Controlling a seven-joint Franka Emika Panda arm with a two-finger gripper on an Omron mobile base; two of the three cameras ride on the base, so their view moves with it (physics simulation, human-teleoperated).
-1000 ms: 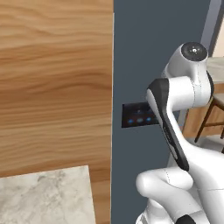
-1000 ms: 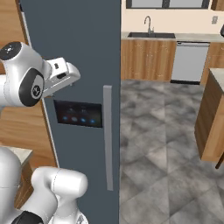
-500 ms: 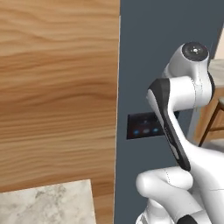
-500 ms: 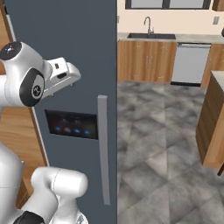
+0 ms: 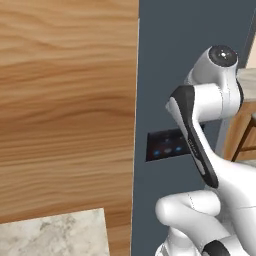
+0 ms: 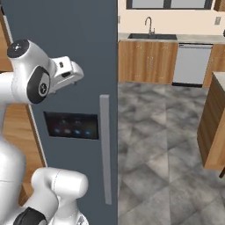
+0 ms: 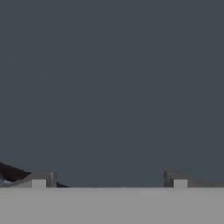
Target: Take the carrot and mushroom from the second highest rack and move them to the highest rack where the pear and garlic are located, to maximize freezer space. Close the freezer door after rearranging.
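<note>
The tall slate-grey freezer door (image 6: pixel 74 48) stands open, a flat, matt panel that runs from the top of both base views down past their lower edge; its face is plain apart from a small dark rectangular control panel (image 6: pixel 71 125) with a row of faint blue lights, set at about mid-height; a long, pale grey vertical bar handle (image 6: pixel 105 148) is fixed near the door's right edge, just right of that panel. In the left base view the same door (image 5: pixel 175 55) meets a broad warm-brown wooden cabinet side (image 5: pixel 65 110) along a thin pale seam, and the panel (image 5: pixel 167 146) is partly covered by the arm; a corner of pale marbled stone counter (image 5: pixel 55 235) lies at the lower left.

The two-finger gripper (image 7: pixel 109 179) faces the door squarely and close, with grey surface across the whole hand view; its two fingertips (image 7: pixel 41 180) stand wide apart with nothing between them, so the pincer is spread and holds nothing; in the right base view the white hand (image 6: pixel 66 72) points at the door above the control panel.

To the right lie a grey tiled floor (image 6: pixel 162 149), wooden base cabinets with a sink and tap (image 6: pixel 150 30), and a steel-fronted dishwasher (image 6: pixel 188 65).

Compared with a second ago, both base views have shifted as a whole, so the base has driven; the door and its panel sit further right in the left view, further left in the right one, and fill more of each picture; the arm's pose looks the same.
</note>
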